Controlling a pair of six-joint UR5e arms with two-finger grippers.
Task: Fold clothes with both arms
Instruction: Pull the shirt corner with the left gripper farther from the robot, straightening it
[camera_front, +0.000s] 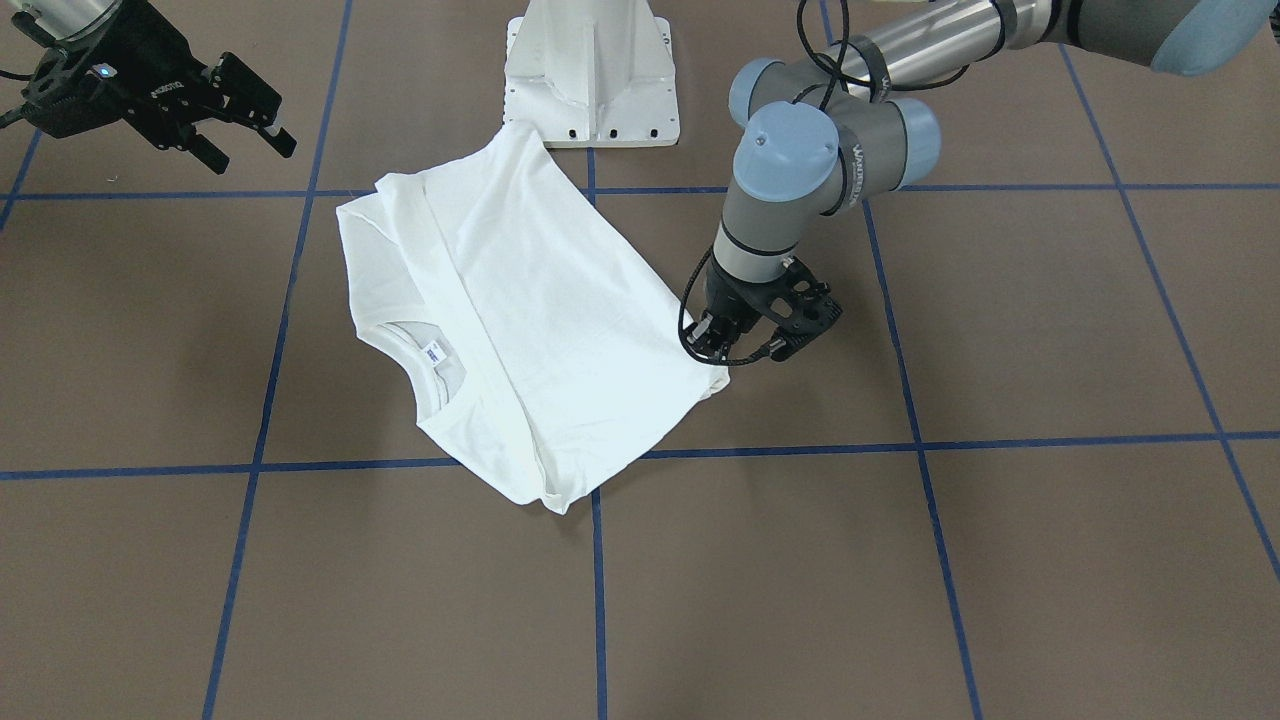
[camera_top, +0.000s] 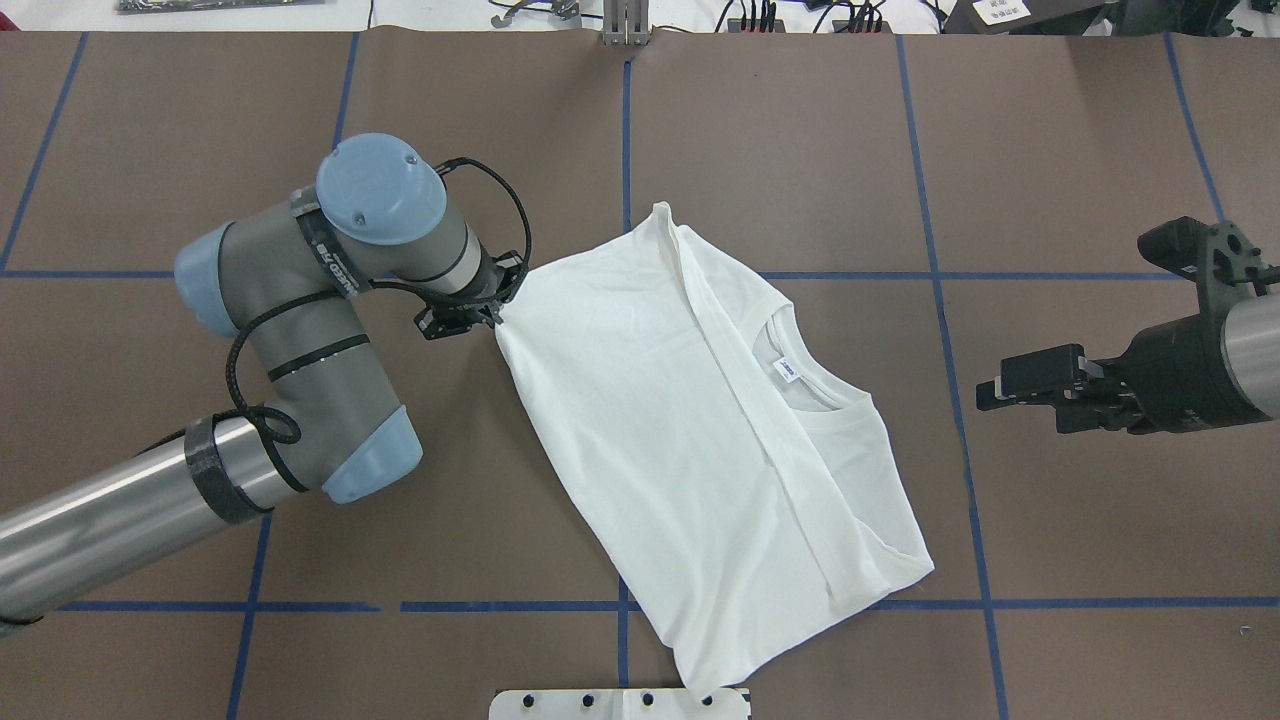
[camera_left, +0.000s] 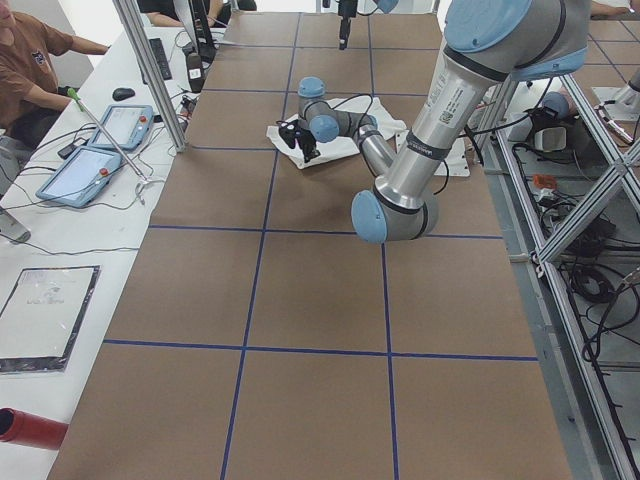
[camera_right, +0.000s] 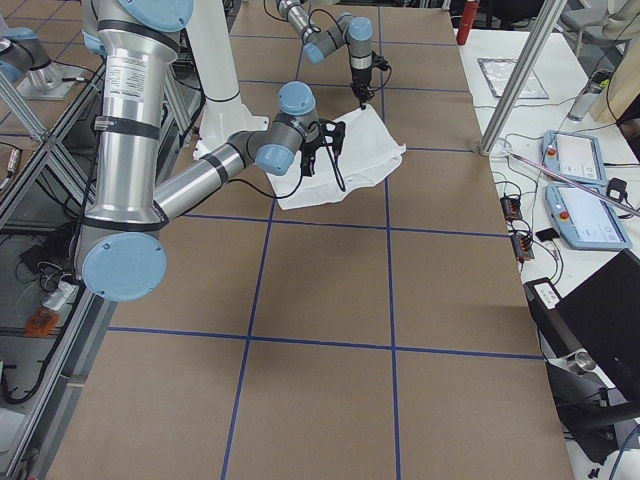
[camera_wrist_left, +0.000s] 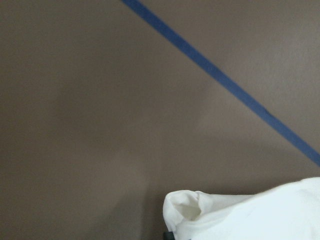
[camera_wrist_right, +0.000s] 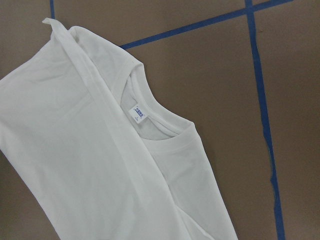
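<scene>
The white long-sleeved T-shirt (camera_front: 540, 300) lies folded lengthwise on the brown table, skewed to the grid, with the collar and neck label (camera_top: 787, 370) showing. Printed text is visible on the label. My left gripper (camera_top: 490, 312) is down at the shirt's corner away from the collar and is shut on it. The left wrist view shows that corner (camera_wrist_left: 190, 207) puckered up at the bottom edge. My right gripper (camera_top: 990, 390) is open and empty, held above the table well off the collar side. Its wrist view looks down on the collar (camera_wrist_right: 150, 130).
The white pedestal base (camera_front: 590, 80) stands right behind the shirt's hem end. Blue tape lines (camera_top: 940, 275) grid the brown table. A side bench with tablets (camera_left: 100, 150) and an operator (camera_left: 30, 70) runs along the far edge.
</scene>
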